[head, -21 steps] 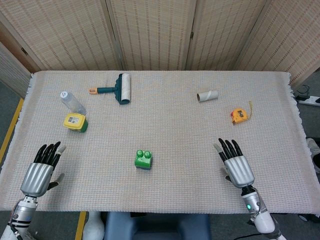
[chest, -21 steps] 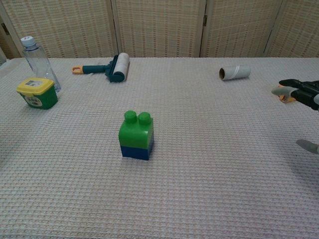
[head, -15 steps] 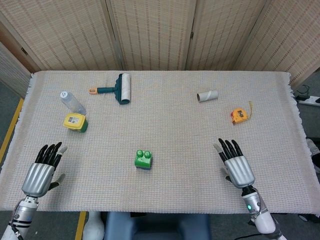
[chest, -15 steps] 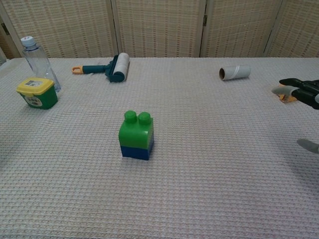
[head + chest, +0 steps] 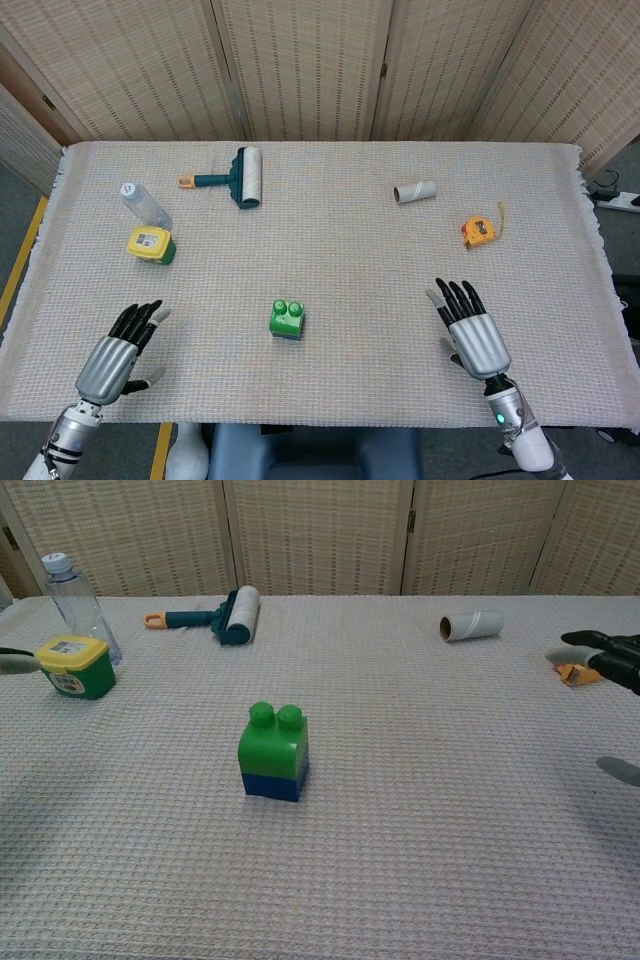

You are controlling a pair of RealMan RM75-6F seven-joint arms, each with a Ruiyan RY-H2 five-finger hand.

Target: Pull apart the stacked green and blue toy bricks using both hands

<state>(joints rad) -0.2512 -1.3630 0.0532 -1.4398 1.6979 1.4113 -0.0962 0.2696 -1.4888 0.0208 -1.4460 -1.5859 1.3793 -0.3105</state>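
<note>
A green brick [image 5: 287,316] [image 5: 273,742] sits stacked on a blue brick [image 5: 271,786] near the middle front of the table, upright and untouched. My left hand [image 5: 118,356] hovers at the front left, fingers spread, well left of the stack; in the chest view only a fingertip [image 5: 15,661] shows at the left edge. My right hand [image 5: 470,331] is open at the front right, fingers spread, far right of the stack; its fingertips [image 5: 600,652] enter the chest view at the right edge. Neither hand holds anything.
A yellow-lidded green tub [image 5: 150,244] and a clear bottle [image 5: 145,205] stand at the left. A lint roller [image 5: 240,178] lies at the back, a cardboard tube [image 5: 414,191] and an orange tape measure [image 5: 478,232] at the right. Woven cloth [image 5: 350,260] covers the table.
My left hand has moved to the right and a little nearer the table's front, toward the stack. The right hand and the bricks have stayed put.
</note>
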